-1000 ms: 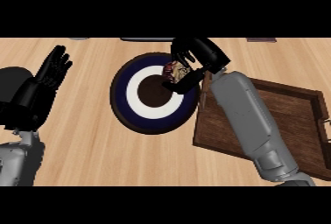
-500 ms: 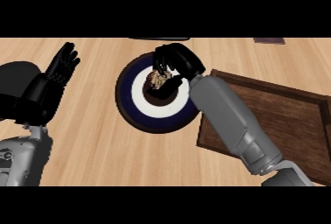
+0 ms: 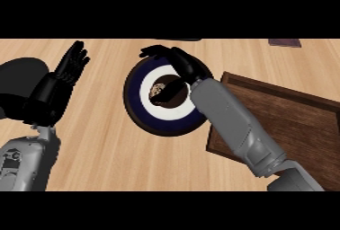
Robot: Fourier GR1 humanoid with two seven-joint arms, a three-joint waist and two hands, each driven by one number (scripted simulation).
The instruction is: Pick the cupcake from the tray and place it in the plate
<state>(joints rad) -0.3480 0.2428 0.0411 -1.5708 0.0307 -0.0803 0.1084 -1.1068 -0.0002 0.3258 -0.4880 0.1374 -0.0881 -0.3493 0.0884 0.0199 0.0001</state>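
Note:
The cupcake [image 3: 161,90], brown with a pale top, sits on the dark brown middle of the round plate [image 3: 135,104], which has a navy rim. My right hand [image 3: 181,65] hovers right over it, at the plate's far side. Its fingers arch out to the upper left, clear of the cupcake, and the hand is open. The grey right forearm crosses the plate's right side and hides part of it. The brown wooden tray [image 3: 295,119] lies to the right of the plate. My left hand [image 3: 58,84] rests open at the left, fingers up.
Two dark items [image 3: 176,39] [image 3: 284,42] show at the counter's far edge. Light wooden counter [image 3: 119,157] surrounds the plate and tray.
My right hand carried the cupcake left over the plate's middle, then its fingers spread off it. The cupcake now sits on the plate. The left hand has stayed still.

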